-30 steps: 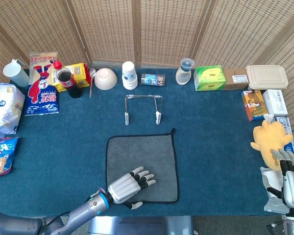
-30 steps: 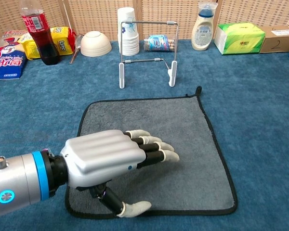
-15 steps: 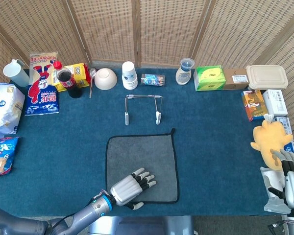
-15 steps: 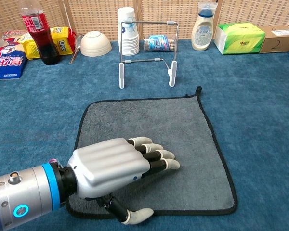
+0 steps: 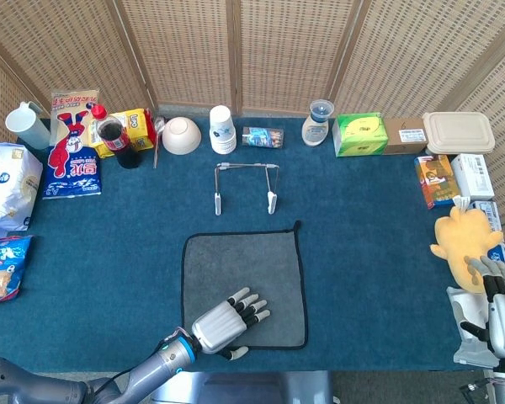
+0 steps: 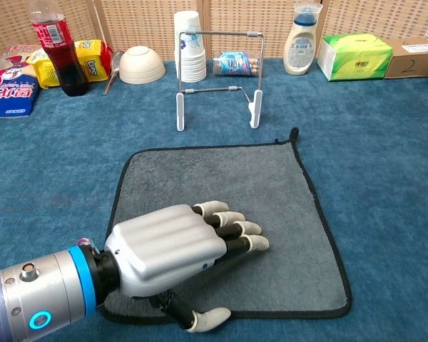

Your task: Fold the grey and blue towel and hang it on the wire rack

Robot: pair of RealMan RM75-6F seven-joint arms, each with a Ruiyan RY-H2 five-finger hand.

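Note:
The grey towel (image 5: 252, 269) (image 6: 271, 192) with its black edging lies flat and unfolded on the blue table, a small loop at its far right corner. My left hand (image 5: 227, 318) (image 6: 182, 249) rests palm down on the towel's near left part, fingers stretched out and the thumb by the near hem, holding nothing. The wire rack (image 5: 246, 187) (image 6: 217, 71) stands upright just beyond the towel's far edge. My right hand (image 5: 498, 303) hangs at the table's right edge, away from the towel, fingers loosely apart and empty; the chest view does not show it.
Along the back stand a cola bottle (image 5: 116, 139), white bowl (image 5: 181, 135), stack of paper cups (image 5: 223, 128), lotion bottle (image 5: 317, 122), green tissue box (image 5: 360, 133) and cartons. Snack bags (image 5: 74, 147) sit at the left, a yellow plush toy (image 5: 463, 240) and boxes at the right.
My left hand has barely moved on the towel. The towel and my right hand have not moved.

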